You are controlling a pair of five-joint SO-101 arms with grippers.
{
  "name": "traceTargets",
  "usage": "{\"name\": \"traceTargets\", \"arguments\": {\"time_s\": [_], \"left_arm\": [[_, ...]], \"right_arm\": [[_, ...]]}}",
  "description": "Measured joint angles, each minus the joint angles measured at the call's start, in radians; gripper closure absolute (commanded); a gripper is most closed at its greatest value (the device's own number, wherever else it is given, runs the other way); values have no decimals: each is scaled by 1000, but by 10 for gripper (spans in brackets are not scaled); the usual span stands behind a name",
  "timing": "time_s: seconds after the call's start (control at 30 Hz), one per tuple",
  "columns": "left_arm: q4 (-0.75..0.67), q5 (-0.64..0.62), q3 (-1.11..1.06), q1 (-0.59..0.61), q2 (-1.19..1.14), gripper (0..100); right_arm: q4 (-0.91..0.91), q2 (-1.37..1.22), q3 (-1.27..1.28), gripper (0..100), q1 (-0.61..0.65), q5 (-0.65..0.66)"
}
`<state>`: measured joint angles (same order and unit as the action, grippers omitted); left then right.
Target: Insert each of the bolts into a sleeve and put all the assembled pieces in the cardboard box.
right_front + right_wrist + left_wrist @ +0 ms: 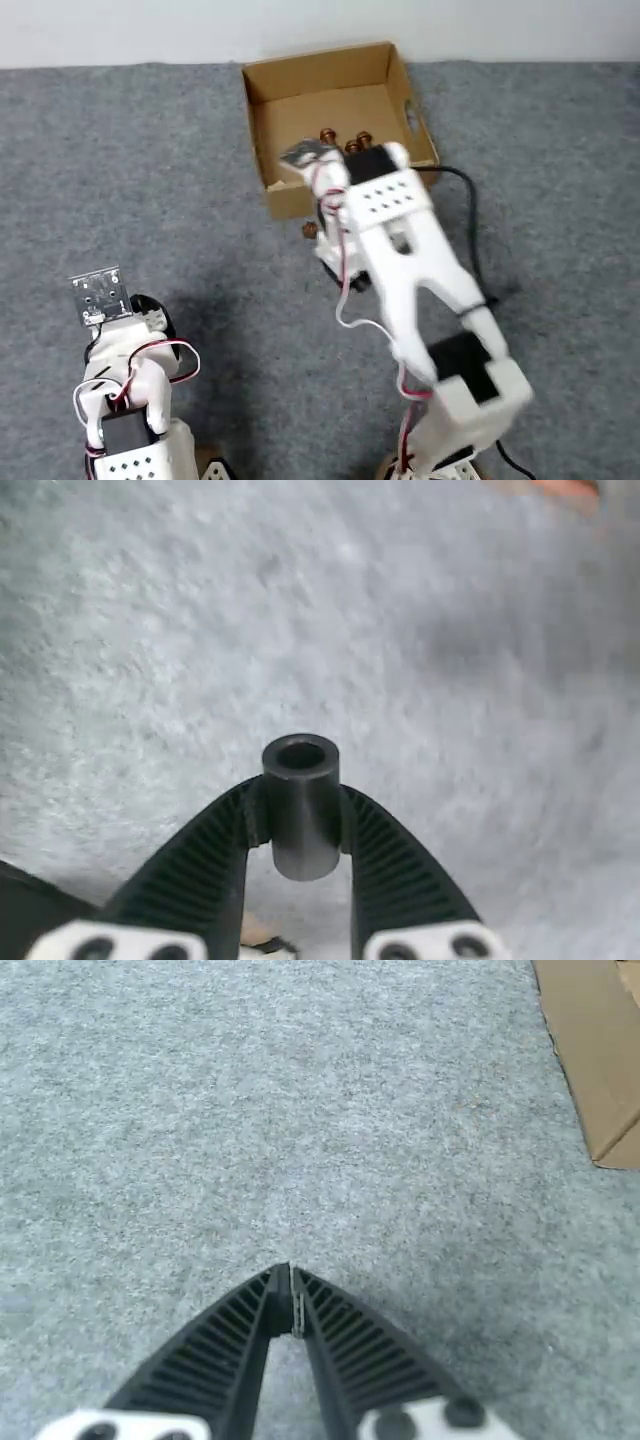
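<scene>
Our right end effector (300, 802) is clamped on a dark sleeve (302, 820), which stands upright between the ribbed fingers (385, 870) with its open bore facing up, above the grey tabletop (150, 150). Our left end effector (290, 1295) is closed on nothing and hangs over bare tabletop, well apart from the cardboard box (315, 72). Several copper-coloured pieces (352, 145) lie inside the box by its front wall. One small copper piece (309, 229), probably a bolt, lies outside, just beside that wall and near the right arm (400, 230). The main risk, as we judge it, is that this sleeve goes into the box with no bolt in it, because no end effector holds a bolt. The grip is another risk: the fingers pinch a smooth round wall, so a nudge could tilt the sleeve or let it slip, and once dropped it could roll away. Any insertion needs the bore lined up closely with the bolt, and a small tilt would jam it. The right arm also sits close to the box's front wall, so a careless sweep could shove the box or knock the loose piece farther off.
</scene>
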<state>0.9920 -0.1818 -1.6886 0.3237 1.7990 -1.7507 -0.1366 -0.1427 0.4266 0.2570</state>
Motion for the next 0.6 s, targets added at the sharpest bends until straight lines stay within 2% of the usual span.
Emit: {"name": "traceTargets", "arguments": {"time_s": [0.27,0.37,0.6], "left_arm": [[0,0,0,-34,0,992],[0,0,0,-41,0,992],[0,0,0,-133,0,992]], "right_arm": [[9,391,239,990,-107,-276],[63,546,342,990,-158,-371],[259,899,686,990,-296,-433]]}}
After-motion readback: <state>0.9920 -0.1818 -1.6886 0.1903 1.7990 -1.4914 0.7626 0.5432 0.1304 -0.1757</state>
